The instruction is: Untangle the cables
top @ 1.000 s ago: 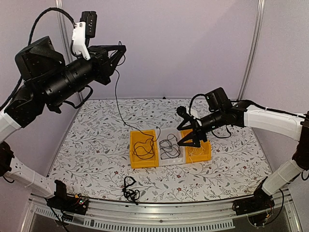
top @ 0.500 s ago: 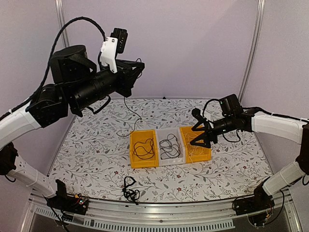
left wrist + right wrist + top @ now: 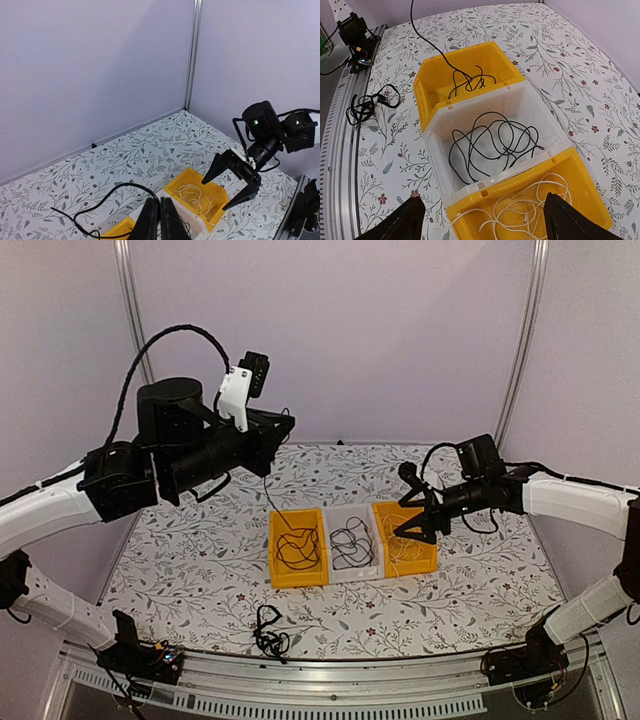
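At tabletop [image 3: 180,540] centre, three bins in a row: clear bin [image 3: 437,160] holds a black coil [image 3: 490,142], right yellow bin [image 3: 587,197] the cream cable [image 3: 530,200], both loose, thin, separated. Left hand [image 3: 160,217], high at 11 o'clock, pinched shut on a black cable [image 3: 124,185] whose tail loops in the left yellow bin [image 3: 427,80]. Right hand [image 3: 403,521] splayed wide, empty, above the cream cable. Remaining, I'd judge: knotted black bundle [image 3: 268,628] at 6 o'clock by the near edge.

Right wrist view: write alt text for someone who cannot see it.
Three bins line a floral table under the open right gripper: the far yellow bin holds a black cable rising out of frame, the clear bin a tangled black cable, the near yellow bin a cream cable. A loose black bundle lies nearby.
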`<move>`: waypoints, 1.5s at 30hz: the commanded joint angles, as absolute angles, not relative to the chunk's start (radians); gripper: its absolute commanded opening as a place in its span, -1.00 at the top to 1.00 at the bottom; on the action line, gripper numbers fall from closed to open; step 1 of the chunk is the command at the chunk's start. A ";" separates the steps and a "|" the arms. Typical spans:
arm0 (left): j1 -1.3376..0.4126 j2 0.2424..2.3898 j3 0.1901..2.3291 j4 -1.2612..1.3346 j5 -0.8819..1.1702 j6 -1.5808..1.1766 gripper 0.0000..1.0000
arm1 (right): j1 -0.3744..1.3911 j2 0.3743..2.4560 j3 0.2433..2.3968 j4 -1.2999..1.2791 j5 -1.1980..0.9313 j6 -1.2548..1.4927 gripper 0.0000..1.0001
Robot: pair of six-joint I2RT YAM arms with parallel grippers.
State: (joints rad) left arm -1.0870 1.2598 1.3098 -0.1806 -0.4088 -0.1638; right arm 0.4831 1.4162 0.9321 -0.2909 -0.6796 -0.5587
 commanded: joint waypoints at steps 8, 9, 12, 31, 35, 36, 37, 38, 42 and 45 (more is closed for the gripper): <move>-1.018 1.252 1.122 -0.191 -0.350 -0.311 1.00 | 0.473 1.385 0.917 -0.264 -0.645 -0.549 -0.72; -1.013 1.262 1.111 -0.194 -0.344 -0.318 1.00 | 0.473 1.385 0.917 -0.264 -0.642 -0.550 -0.73; -1.005 1.308 1.085 -0.192 -0.326 -0.340 1.00 | 0.472 1.381 0.917 -0.264 -0.628 -0.551 -0.73; -0.974 1.557 1.011 0.044 0.023 -0.461 1.00 | 0.454 1.344 0.894 -0.249 -0.584 -0.570 -0.73; -0.975 1.583 1.006 0.100 0.160 -0.470 1.00 | 0.454 1.349 0.894 -0.249 -0.587 -0.574 -0.74; -0.974 1.589 1.006 0.116 0.194 -0.472 1.00 | 0.454 1.352 0.894 -0.249 -0.587 -0.573 -0.73; -0.975 1.593 1.002 0.134 0.237 -0.472 1.00 | 0.455 1.354 0.894 -0.249 -0.589 -0.572 -0.73; -0.975 1.597 0.999 0.151 0.280 -0.472 1.00 | 0.455 1.356 0.894 -0.249 -0.589 -0.572 -0.74; -0.973 1.595 0.981 0.146 0.270 -0.483 1.00 | 0.454 1.358 0.894 -0.249 -0.587 -0.572 -0.74; -0.963 1.568 0.958 0.078 0.184 -0.504 1.00 | 0.454 1.359 0.893 -0.250 -0.587 -0.574 -0.74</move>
